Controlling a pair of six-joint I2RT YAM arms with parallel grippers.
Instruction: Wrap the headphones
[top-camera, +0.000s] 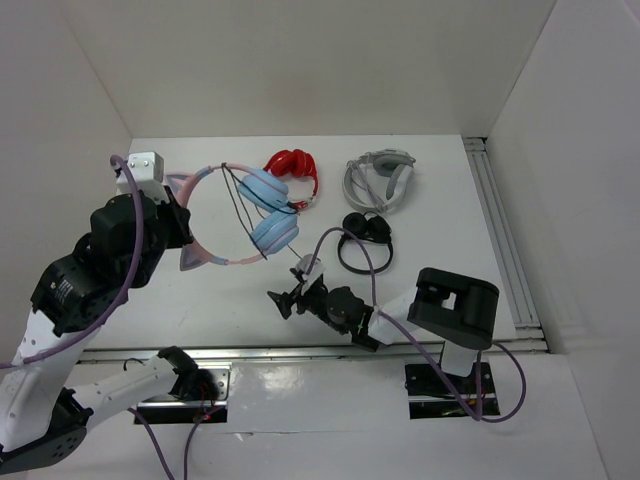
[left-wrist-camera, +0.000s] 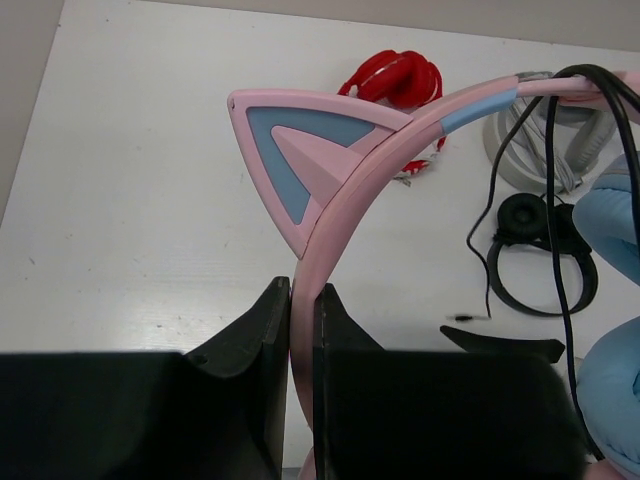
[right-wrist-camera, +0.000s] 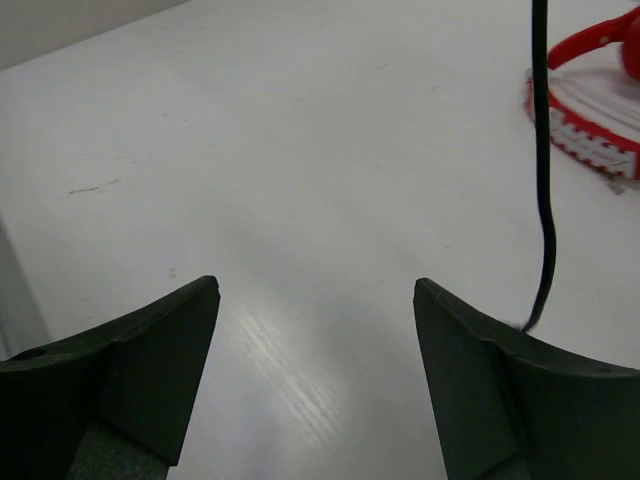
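Now left fingers (left-wrist-camera: 250, 340) pinch the headphones (top-camera: 270, 205), right fingers (right-wrist-camera: 140, 360) gape; three other headsets (top-camera: 378, 180) lie nearby.

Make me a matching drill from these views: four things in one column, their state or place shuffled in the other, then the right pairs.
1. left gripper
2. right gripper
3. red headphones
4. grey headphones

A. fingers apart, nothing between them
B. on the table, just beyond the small black headphones from the arms
C. fingers shut on the pink headband
D. on the table, beside the light blue earcups

Pairs: 1-C, 2-A, 3-D, 4-B
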